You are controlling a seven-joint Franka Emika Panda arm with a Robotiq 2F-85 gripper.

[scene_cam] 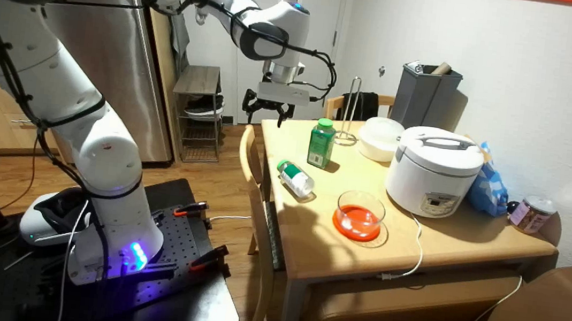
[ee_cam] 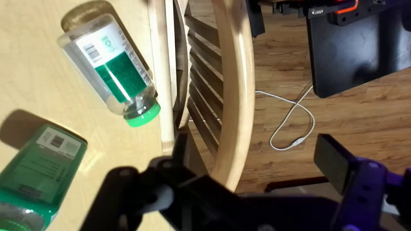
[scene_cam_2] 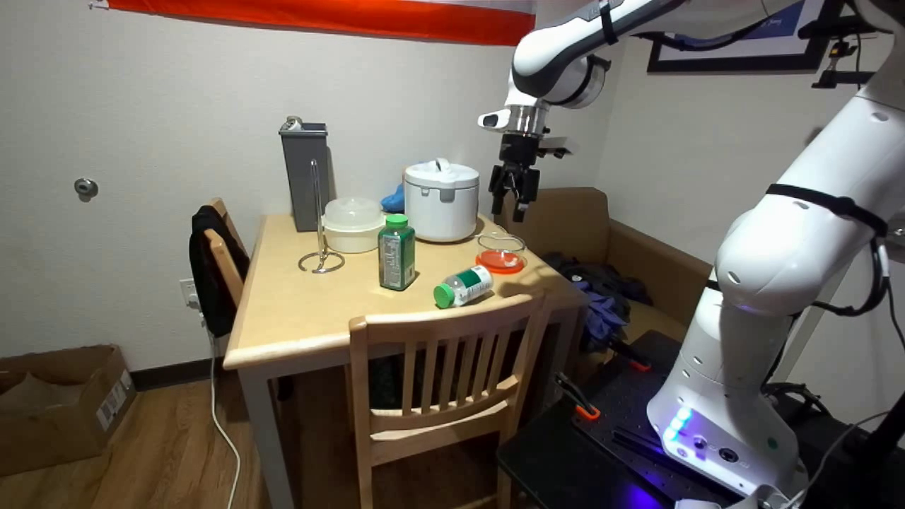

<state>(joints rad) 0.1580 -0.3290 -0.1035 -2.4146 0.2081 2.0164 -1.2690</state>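
From my console I gauge height by the table [scene_cam_2: 297,311]; I'd keep its edge in sight before lowering anything. The wooden chair [scene_cam_2: 452,322] is the next hazard: in the wrist view the rail of its curved back runs below the gap between my fingers, so I'd come down only once past it. The white rice cooker [scene_cam: 413,180] sits well apart, toward the wall.

My claw [scene_cam: 264,120] hangs pointing down beyond the table edge, its 2 fingers spread wide with nothing between them.

Nearest to it are 2 bottles on the tabletop. The green bottle [scene_cam: 321,146] stands upright; a stray knuckle would probably tip it, so I'd give it a wide berth while working beside it. The clear bottle [ee_cam: 112,70] lies on its side near the edge and looks light enough to roll. It sits aslant to my fingers, so I'd turn the wrist to put 1 finger on each flank, descend straight over its middle and squeeze gently. Its green cap [ee_cam: 142,117] faces the table edge; I'd pinch the body rather than that end.
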